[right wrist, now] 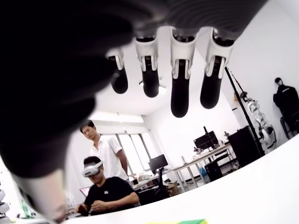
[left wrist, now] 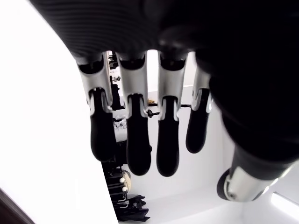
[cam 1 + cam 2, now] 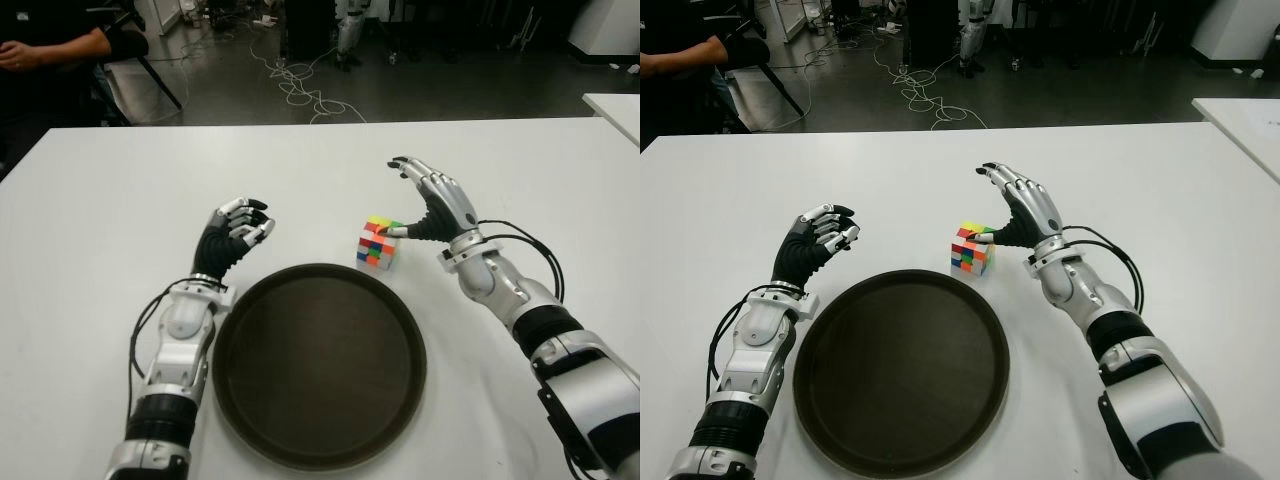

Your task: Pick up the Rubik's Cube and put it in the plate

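Cube [image 3: 378, 243] sits on the table at the plate's [image 3: 250, 400] 1 o'clock, your right hand [image 3: 432, 203] beside it with fingers spread, thumb at its top; close squarely across opposite faces before lifting; left hand [image 3: 236, 232] idles, loosely curled, at 10 o'clock.

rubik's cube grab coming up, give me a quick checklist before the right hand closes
1. Rubik's Cube sits on the table, outside the plate: ok.
2. Right hand beside the cube, fingers open, thumb at its top edge: ok.
3. Firm contact on the cube: cannot tell.
4. Plate bare, ready to receive: ok.
5. Left hand left of the cube, holding nothing, out of the path: ok.
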Controlling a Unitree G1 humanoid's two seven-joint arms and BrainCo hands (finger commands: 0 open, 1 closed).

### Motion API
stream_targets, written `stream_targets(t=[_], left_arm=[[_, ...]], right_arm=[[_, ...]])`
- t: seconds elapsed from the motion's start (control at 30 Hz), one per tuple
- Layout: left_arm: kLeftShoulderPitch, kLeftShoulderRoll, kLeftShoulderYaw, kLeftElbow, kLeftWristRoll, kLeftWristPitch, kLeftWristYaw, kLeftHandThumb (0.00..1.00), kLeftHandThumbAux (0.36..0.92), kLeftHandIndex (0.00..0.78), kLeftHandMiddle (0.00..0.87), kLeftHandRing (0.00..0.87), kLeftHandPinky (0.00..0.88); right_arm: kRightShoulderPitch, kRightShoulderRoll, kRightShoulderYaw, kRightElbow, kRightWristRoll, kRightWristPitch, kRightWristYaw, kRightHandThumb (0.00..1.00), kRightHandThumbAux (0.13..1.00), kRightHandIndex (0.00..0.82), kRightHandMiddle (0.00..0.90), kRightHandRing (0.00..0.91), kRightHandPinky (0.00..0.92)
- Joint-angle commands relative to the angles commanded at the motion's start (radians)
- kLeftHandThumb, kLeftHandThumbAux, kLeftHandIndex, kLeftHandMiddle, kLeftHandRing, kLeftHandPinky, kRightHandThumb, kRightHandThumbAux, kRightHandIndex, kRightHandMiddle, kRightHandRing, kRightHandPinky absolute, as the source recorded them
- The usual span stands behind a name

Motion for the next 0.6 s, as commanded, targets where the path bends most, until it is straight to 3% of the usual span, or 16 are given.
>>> stream_targets(t=[0.33, 0.47, 0.6], left_arm=[[-0.002, -0.004, 0.004, 0.006, -0.012, -0.017, -0.005, 0.82, 0.686, 0.374, 0.462, 0.376, 0.435], [-0.004, -0.004, 0.006, 0.013, -0.015, -0.026, -0.003, 0.72, 0.707, 0.396, 0.325, 0.337, 0.397], [-0.007, -0.003, 0.007, 0.026, -0.011, -0.042, 0.003, 0.692, 0.713, 0.4, 0.273, 0.304, 0.365]], right_arm=[[-0.005, 0.016, -0.015, 0.034, 0.031, -0.032, -0.019, 0.0, 0.729, 0.159, 0.184, 0.221, 0.264], [-0.008, 0.017, -0.016, 0.041, 0.042, -0.042, -0.014, 0.0, 0.724, 0.159, 0.184, 0.223, 0.266], [-0.009, 0.017, -0.017, 0.046, 0.049, -0.057, -0.017, 0.0, 0.722, 0.161, 0.186, 0.229, 0.278]])
